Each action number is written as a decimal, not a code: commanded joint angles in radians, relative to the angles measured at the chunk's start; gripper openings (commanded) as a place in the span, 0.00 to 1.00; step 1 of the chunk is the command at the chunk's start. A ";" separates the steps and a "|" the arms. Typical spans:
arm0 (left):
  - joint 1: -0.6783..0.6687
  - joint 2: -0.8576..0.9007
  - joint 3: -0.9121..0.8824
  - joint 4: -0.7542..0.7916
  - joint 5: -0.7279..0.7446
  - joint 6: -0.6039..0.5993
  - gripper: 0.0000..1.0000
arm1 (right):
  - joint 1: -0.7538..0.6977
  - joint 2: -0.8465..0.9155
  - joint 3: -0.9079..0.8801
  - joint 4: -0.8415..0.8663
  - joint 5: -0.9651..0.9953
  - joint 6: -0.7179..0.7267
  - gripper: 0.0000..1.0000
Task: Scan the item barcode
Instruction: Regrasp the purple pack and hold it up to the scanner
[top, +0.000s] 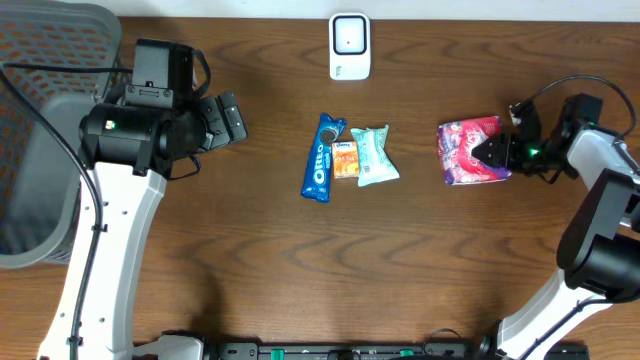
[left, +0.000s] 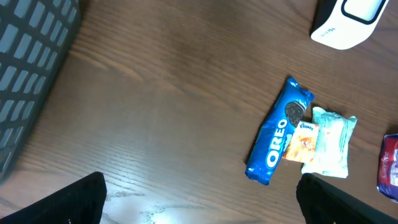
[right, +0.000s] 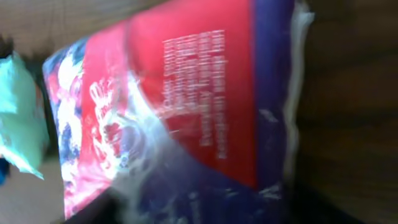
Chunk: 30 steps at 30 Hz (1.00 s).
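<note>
A red, pink and blue packet lies at the right of the table. My right gripper is at its right edge. In the right wrist view the crumpled packet fills most of the picture, and the dark fingers of that gripper are still closing. The white scanner stands at the back middle. My left gripper hangs wide open over bare wood at the left. Nothing lies between the left gripper's fingers.
A blue Oreo pack, a small orange tissue pack and a mint-green packet lie together mid-table. A grey mesh basket stands at the far left. The left wrist view shows the Oreo pack and the scanner.
</note>
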 joint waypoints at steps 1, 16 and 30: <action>0.005 -0.002 0.004 -0.003 -0.013 0.018 0.98 | 0.010 0.008 -0.034 0.029 -0.033 0.086 0.10; 0.005 -0.002 0.004 -0.002 -0.013 0.018 0.98 | 0.246 -0.020 0.126 0.515 -0.245 0.809 0.01; 0.005 -0.002 0.004 -0.003 -0.013 0.018 0.98 | 0.631 0.082 0.139 0.970 0.445 1.172 0.01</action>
